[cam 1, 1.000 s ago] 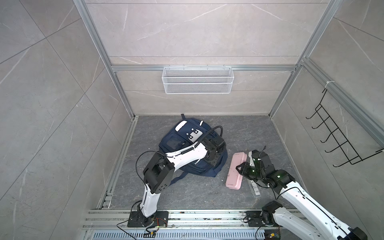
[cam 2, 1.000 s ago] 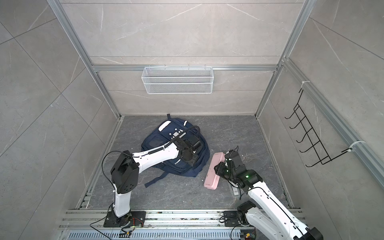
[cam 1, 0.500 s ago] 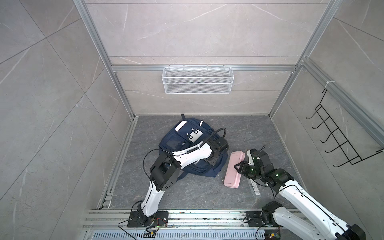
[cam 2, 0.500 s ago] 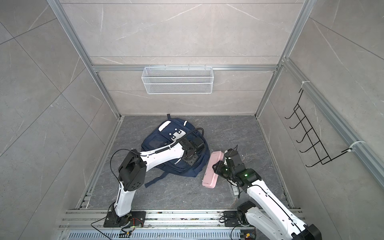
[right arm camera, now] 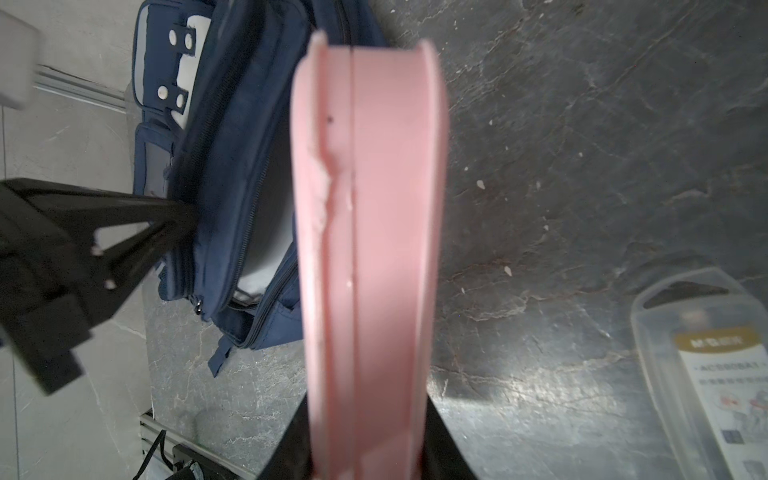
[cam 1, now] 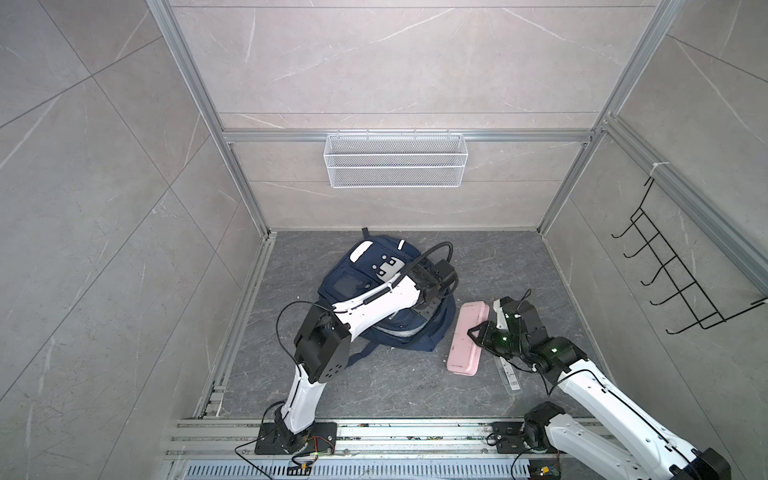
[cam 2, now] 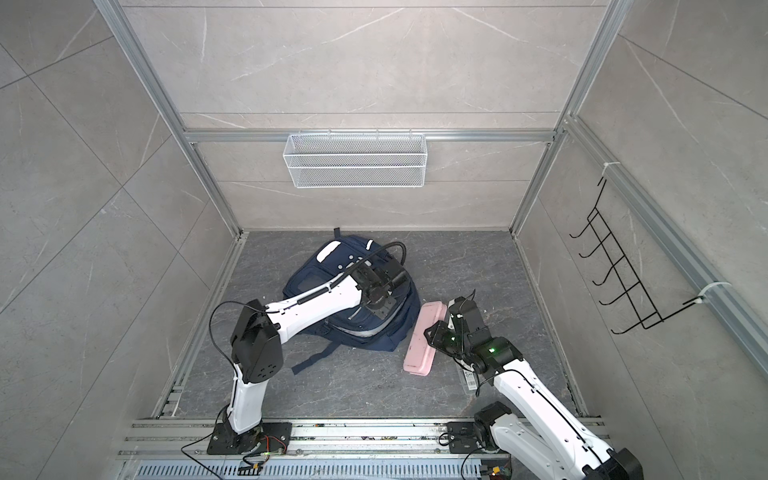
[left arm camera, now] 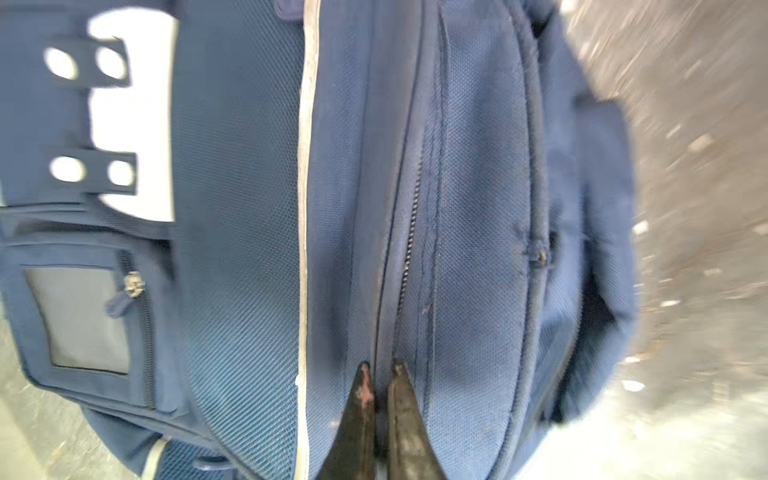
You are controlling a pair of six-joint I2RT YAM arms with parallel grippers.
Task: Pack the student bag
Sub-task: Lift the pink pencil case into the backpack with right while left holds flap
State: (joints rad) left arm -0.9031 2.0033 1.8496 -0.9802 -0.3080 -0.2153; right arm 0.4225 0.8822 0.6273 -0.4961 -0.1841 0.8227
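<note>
Left fingers (left arm camera: 359, 415) pinch the bag (cam 1: 345, 286) at its zip, right fingers (right arm camera: 446, 453) grip the pink case (cam 1: 463, 345); best widen the opening first.

Grey floor (cam 1: 395, 386): student bag (cam 1: 345, 286), clear case (right arm camera: 706, 365)

Clear case (right arm camera: 660, 316), gold-banded label (right arm camera: 717, 347), print too blurred to read

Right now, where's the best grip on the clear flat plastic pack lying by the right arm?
Probably across its narrow width, mid-length, coming straight down. The clear flat plastic pack lies flat on the dark grey floor, long and thin, so only its long edges give opposing faces. The right gripper is nearest but holds the pink oblong case.
</note>
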